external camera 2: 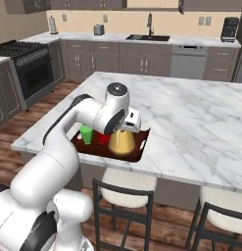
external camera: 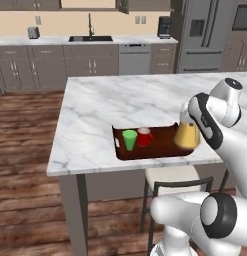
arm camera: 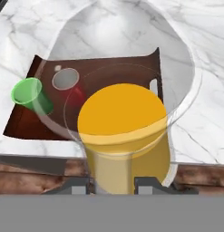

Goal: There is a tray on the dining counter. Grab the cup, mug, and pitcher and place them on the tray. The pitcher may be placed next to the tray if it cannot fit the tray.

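Left base view: the bench (external camera: 105, 107) fills the middle of the frame, white marble with grey veins. The tray (external camera: 155, 147) sits at its near edge, a little right of centre. On the tray's left part stand the cup (external camera: 129, 139) and, just to its right and almost touching it, the mug (external camera: 144, 137). The pitcher (external camera: 187, 133) is over the tray's right end, upright, its clear narrow top hidden behind the arm's dark wrist; whether its base rests on the tray or hangs just above it I cannot tell.

In the right base view, the tray (external camera 2: 137, 149) lies at centre left, near the bench (external camera 2: 191, 117) edge, with a stool (external camera 2: 126, 185) below it. The cup (external camera 2: 86, 134) and mug (external camera 2: 102, 138) show at the tray's left, partly behind the arm. The pitcher (external camera 2: 120, 142) stands to their right, directly under the hand.

In the hand view, the pitcher (arm camera: 123, 122) takes the centre, seen from above through its clear top, its amber body low in the frame. The fingers (arm camera: 78, 185) stand at a narrow gap on either side of the pitcher's handle at the bottom edge, gripping it. Beyond, the tray (arm camera: 22, 124) stretches across the middle, with the cup (arm camera: 31, 95) at the left and the mug (arm camera: 67, 84) just right of it.
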